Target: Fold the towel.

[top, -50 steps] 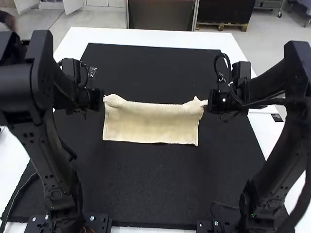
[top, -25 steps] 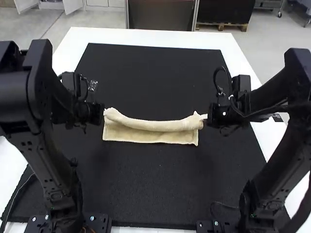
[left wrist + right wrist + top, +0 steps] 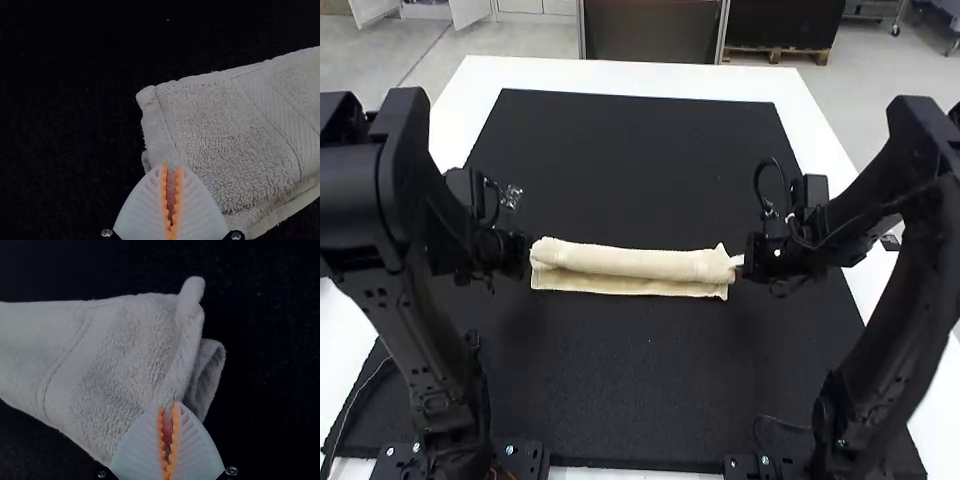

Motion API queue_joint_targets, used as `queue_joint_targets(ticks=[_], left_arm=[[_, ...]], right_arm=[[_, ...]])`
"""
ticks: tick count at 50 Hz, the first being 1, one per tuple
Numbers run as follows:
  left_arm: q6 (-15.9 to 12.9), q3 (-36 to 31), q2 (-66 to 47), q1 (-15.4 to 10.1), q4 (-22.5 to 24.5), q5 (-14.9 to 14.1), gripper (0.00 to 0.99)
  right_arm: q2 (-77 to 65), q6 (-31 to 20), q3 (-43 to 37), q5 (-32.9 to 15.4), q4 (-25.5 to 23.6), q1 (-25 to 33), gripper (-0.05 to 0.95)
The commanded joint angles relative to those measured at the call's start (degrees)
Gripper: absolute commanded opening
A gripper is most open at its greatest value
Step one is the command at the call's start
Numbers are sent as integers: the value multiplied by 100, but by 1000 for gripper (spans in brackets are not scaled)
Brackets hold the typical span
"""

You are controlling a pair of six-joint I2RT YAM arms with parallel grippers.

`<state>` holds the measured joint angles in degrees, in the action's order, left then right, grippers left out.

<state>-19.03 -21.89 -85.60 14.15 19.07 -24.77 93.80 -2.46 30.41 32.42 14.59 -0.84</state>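
Left gripper (image 3: 529,252) at the towel's left end, jaws clenched on its edge, orange pads (image 3: 164,195) drawn together over the cloth in the left wrist view. Towel (image 3: 630,263) lies crosswise on the black mat (image 3: 650,380) between the two arms, folded over into a long narrow band, with a flat strip of lower layer along the near side. Right gripper (image 3: 739,260) at the right end, jaws clamped on the towel's edge, the cloth tenting beside the fingers.
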Motion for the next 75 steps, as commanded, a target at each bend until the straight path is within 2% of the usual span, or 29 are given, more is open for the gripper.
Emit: queue_joint_targets(ticks=[1,4,9,12,19,21,23,24,26,27,31,39,46,53,68,75], left_arm=[[-383,141,-106,79,97,315,28],[-497,238,-158,70,202,368,28],[-479,343,-273,61,545,412,56],[-462,334,-325,88,615,412,120],[-374,334,-343,132,712,447,439],[-374,334,-334,176,730,474,530],[-365,334,-334,220,782,509,680],[-347,334,-334,255,800,509,815],[-295,317,-343,316,818,500,941],[-268,308,-343,360,826,500,969],[-136,264,-334,571,853,421,970],[-92,167,-334,1160,941,236,970],[127,18,-334,1459,888,-19,970],[180,-35,-334,1529,738,-238,970],[242,-70,-290,1555,747,-247,970],[558,-158,-185,1599,703,-458,970]], right_arm=[[139,-238,-36,1,26,93,-15],[191,-343,-53,1,26,84,3],[218,-396,-62,-8,26,84,59],[218,-405,-62,18,26,93,185],[209,-413,-97,-8,0,93,587],[200,-413,-97,-8,-9,93,654],[191,-413,-97,-17,-9,93,726],[191,-405,-97,-17,-18,84,797],[183,-378,-88,-17,-18,93,879],[183,-378,-79,-17,-26,84,908],[174,-325,-53,-17,-35,93,910],[174,-290,52,-17,-44,31,908],[183,-220,175,-17,-44,-100,908],[200,-106,211,-17,-44,-294,907],[376,132,272,-122,35,-716,907],[437,140,281,-201,158,-733,869]])
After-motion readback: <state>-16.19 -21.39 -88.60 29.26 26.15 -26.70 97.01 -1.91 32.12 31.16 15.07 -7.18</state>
